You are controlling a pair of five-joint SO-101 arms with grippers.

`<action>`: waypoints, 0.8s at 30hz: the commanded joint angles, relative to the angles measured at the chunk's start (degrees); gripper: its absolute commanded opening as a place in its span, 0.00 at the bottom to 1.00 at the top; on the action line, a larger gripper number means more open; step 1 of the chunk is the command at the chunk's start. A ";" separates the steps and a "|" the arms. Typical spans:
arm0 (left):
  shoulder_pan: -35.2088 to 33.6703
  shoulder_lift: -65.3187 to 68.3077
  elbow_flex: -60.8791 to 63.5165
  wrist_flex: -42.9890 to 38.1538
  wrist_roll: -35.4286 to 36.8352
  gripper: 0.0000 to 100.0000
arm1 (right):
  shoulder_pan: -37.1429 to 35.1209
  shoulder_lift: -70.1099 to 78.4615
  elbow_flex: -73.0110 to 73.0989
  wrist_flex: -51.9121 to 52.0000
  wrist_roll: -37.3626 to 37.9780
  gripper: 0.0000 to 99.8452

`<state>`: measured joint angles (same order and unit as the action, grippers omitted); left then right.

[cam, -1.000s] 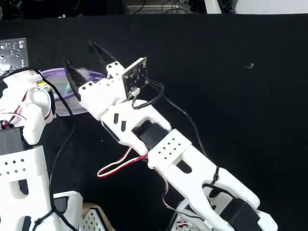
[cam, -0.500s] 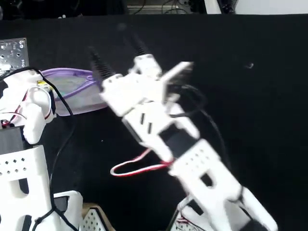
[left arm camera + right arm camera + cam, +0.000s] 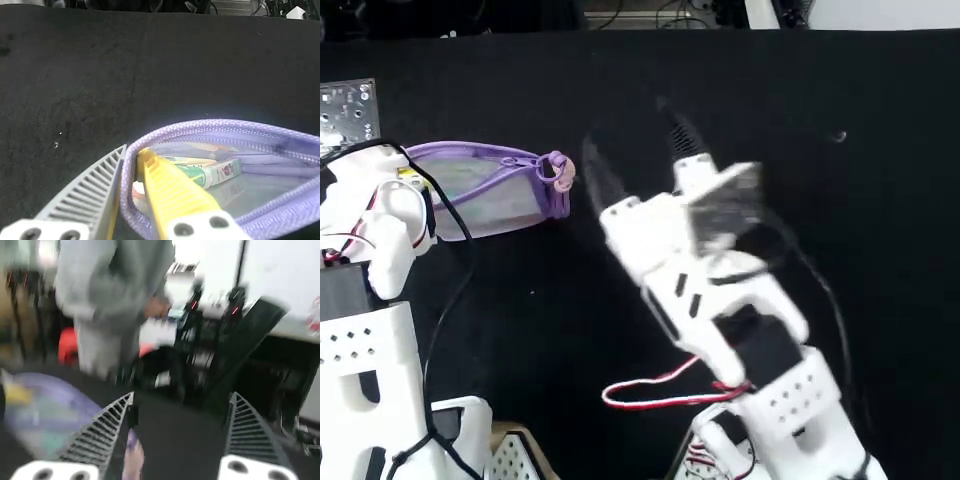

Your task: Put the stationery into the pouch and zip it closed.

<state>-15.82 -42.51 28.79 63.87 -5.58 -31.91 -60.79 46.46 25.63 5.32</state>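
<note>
The purple see-through pouch [image 3: 480, 185] lies at the table's left, its zip pull [image 3: 557, 170] at the end facing the middle. My left gripper [image 3: 132, 150] is shut on the pouch's rim [image 3: 225, 131], with the yellow finger [image 3: 175, 195] inside and the grey finger [image 3: 85, 200] outside. The mouth gapes at that end, and a green and white stationery item [image 3: 210, 172] lies inside. My right gripper [image 3: 638, 150] stands open to the right of the pull, holding nothing. Its wrist view has the open gripper [image 3: 182, 396] with the pouch [image 3: 40, 410] off to one side.
The left arm's white body [image 3: 370, 300] stands along the table's left edge. A red and white cable [image 3: 650, 390] loops under the right arm. The black table [image 3: 840, 200] stretches bare to the right and back.
My right arm has swung right, away from the pouch, with its gripper still open. The pouch's zip-pull end, covered before, now shows. The left arm kept still.
</note>
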 commanded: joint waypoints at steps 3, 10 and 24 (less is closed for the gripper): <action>1.63 1.67 4.26 0.26 0.35 0.03 | -2.02 1.89 11.65 -5.01 4.48 0.27; 1.71 1.67 4.26 0.26 0.35 0.03 | -2.11 2.24 17.71 -13.54 4.75 0.27; 1.71 1.67 4.09 0.62 0.35 0.03 | -6.24 17.98 10.15 -20.31 4.66 0.27</action>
<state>-15.82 -42.51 28.79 63.87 -5.58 -37.71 -43.82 61.23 7.16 9.36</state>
